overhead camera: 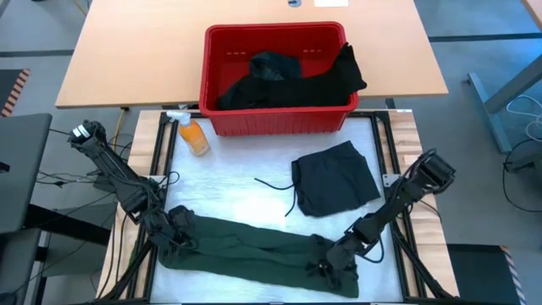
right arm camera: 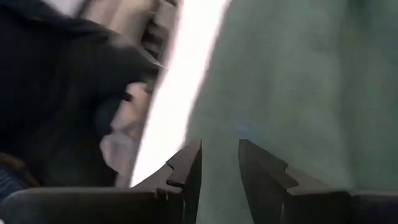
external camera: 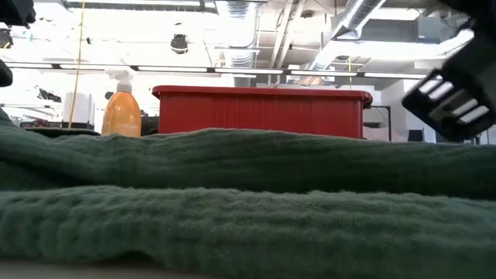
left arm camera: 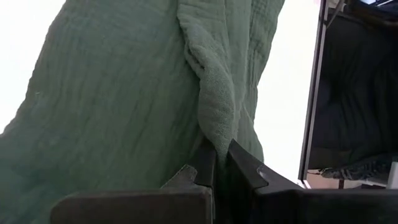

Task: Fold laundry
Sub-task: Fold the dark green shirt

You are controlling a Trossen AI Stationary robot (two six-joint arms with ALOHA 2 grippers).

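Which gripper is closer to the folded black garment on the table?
Right. The right gripper is at the green garment's right end, just below the folded black garment. The left gripper pinches the green garment's left end, farther away.

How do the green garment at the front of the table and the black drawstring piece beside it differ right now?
The green garment is spread long across the front edge; the black drawstring piece is folded into a compact shape. The green garment has the left gripper pinching a fold of it and the right gripper at its other end; the black piece lies untouched. Both rest on the white mat.
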